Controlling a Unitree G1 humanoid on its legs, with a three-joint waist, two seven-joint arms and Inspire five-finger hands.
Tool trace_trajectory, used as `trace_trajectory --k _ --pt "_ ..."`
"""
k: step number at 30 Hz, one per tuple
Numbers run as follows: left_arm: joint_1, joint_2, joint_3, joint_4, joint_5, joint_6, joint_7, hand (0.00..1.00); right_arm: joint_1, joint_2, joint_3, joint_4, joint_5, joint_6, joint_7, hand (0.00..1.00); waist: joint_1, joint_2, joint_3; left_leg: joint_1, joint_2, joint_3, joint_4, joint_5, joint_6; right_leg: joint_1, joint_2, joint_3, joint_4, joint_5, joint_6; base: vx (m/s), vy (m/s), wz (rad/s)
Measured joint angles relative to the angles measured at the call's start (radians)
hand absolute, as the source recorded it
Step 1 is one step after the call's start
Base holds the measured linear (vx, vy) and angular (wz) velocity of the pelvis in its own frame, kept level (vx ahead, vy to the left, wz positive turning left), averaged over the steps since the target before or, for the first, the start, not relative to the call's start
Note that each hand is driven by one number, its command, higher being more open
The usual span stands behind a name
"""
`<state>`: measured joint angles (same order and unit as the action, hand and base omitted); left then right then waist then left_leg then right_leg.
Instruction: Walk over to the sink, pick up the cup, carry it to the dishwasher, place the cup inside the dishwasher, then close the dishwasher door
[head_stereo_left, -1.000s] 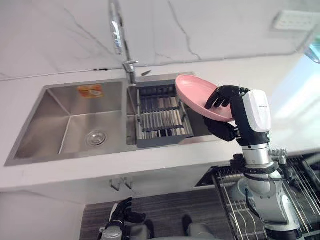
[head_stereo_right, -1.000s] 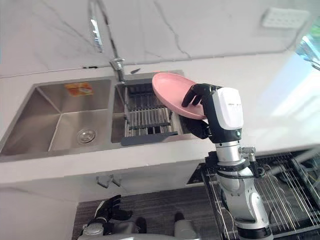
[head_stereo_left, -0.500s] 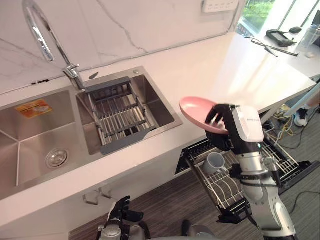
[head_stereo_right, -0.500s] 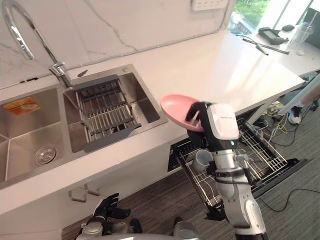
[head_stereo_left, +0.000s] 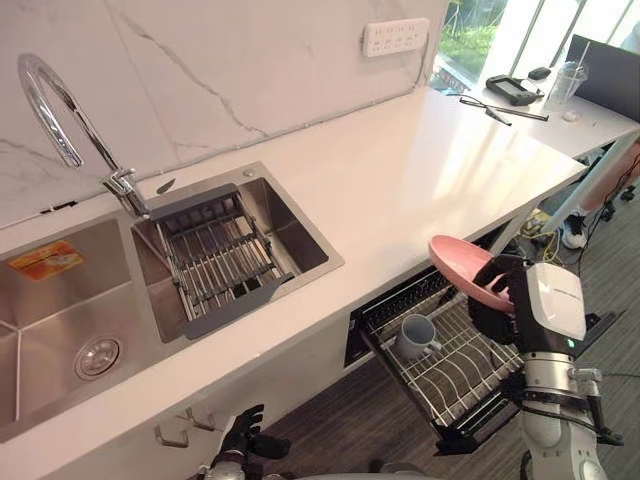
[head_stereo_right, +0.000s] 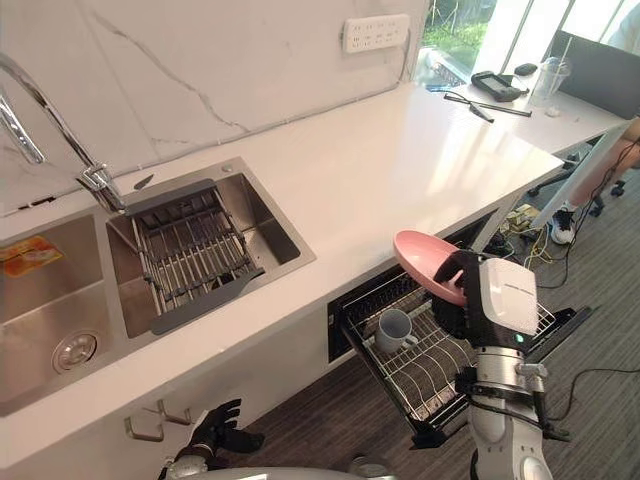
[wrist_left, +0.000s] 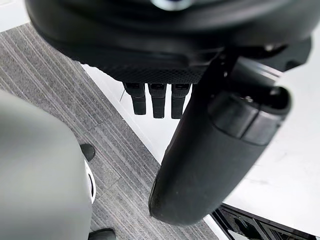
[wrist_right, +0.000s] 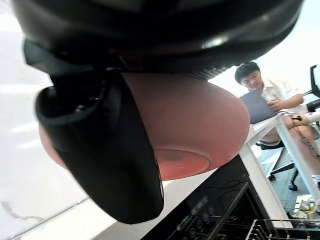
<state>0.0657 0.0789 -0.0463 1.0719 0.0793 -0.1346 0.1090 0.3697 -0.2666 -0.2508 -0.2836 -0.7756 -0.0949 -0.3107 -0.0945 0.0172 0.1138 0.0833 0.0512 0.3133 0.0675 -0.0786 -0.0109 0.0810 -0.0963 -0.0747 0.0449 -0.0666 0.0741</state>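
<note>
right hand (head_stereo_left: 495, 308) is clamped on a pink plate (head_stereo_left: 462, 270), not a cup; thumb under it, fingers over the rim, so a firm pinch; plate is tilted with its upper rim toward the desk (head_stereo_left: 400, 170), and it hangs just above the pulled-out dishwasher rack (head_stereo_left: 455, 375); my read: the tilt is there to drop it edge-first between the wires

the cup (head_stereo_left: 413, 337) is in neither hand; it's sitting in the rack, at the end nearest the sink (head_stereo_left: 70, 300); looks like that part is done, or never needed doing; judging from here, what's left is the plate going in, the rack pushed home and the door shut

left hand (head_stereo_right: 215, 432) is held in front of the sink cabinet; fingers loose, holding nothing; no role right now

surface: white glossy desk, mostly bare, strong window glare at the far end where a few small dark items lie; steel double sink with a drain basket (head_stereo_left: 215, 262) across the basin nearer the dishwasher; curved tap (head_stereo_left: 60, 110) behind it; marble-look wall with a wall socket (head_stereo_left: 397, 36); floor is grey plank; a person (wrist_right: 265, 92) sits at a laptop, seen past the plate in the right wrist view
</note>
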Motion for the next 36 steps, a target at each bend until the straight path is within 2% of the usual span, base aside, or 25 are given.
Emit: trace_trajectory --k 7,13,19,25,36 --pt "0.006 -0.008 0.000 0.000 0.000 0.000 -0.001 0.90 -0.011 0.000 -0.118 0.135 0.068 0.049 -0.012 0.30 -0.002 0.019 -0.009 -0.005 -0.014 -0.006 -0.040 0.018 0.005 -0.017 -0.006 -0.005 -0.009 0.002 0.003 0.01 0.010 0.01" --pt "0.011 -0.021 -0.002 -0.009 0.000 0.000 -0.003 0.90 -0.110 -0.014 -0.208 0.275 0.159 0.068 -0.040 0.30 -0.008 0.058 0.001 -0.038 -0.017 -0.005 -0.030 0.018 0.005 -0.052 -0.008 0.007 -0.006 0.002 0.004 0.03 0.015 -0.06" --pt "-0.002 -0.031 -0.023 -0.057 -0.003 -0.003 -0.004 0.90 -0.278 -0.092 -0.220 0.358 0.205 0.078 -0.046 0.30 -0.016 0.108 0.106 -0.150 -0.010 -0.003 0.035 0.014 0.010 -0.178 -0.012 0.030 0.070 0.002 0.004 -0.06 0.007 -0.08" --pt "-0.047 -0.033 -0.023 -0.085 -0.037 -0.016 -0.001 0.90 -0.412 -0.142 -0.180 0.432 0.240 0.080 -0.047 0.30 -0.011 0.115 0.211 -0.234 0.000 -0.004 0.102 -0.001 0.024 -0.278 -0.010 0.052 0.148 -0.002 0.001 -0.11 -0.010 -0.07" --pt "-0.088 -0.032 -0.021 -0.095 -0.081 -0.037 0.008 0.90 -0.600 -0.177 -0.071 0.632 0.364 0.079 -0.047 0.30 -0.002 0.114 0.289 -0.299 -0.010 -0.017 0.128 0.006 0.038 -0.347 -0.023 0.049 0.193 -0.002 0.001 -0.03 0.003 0.03"
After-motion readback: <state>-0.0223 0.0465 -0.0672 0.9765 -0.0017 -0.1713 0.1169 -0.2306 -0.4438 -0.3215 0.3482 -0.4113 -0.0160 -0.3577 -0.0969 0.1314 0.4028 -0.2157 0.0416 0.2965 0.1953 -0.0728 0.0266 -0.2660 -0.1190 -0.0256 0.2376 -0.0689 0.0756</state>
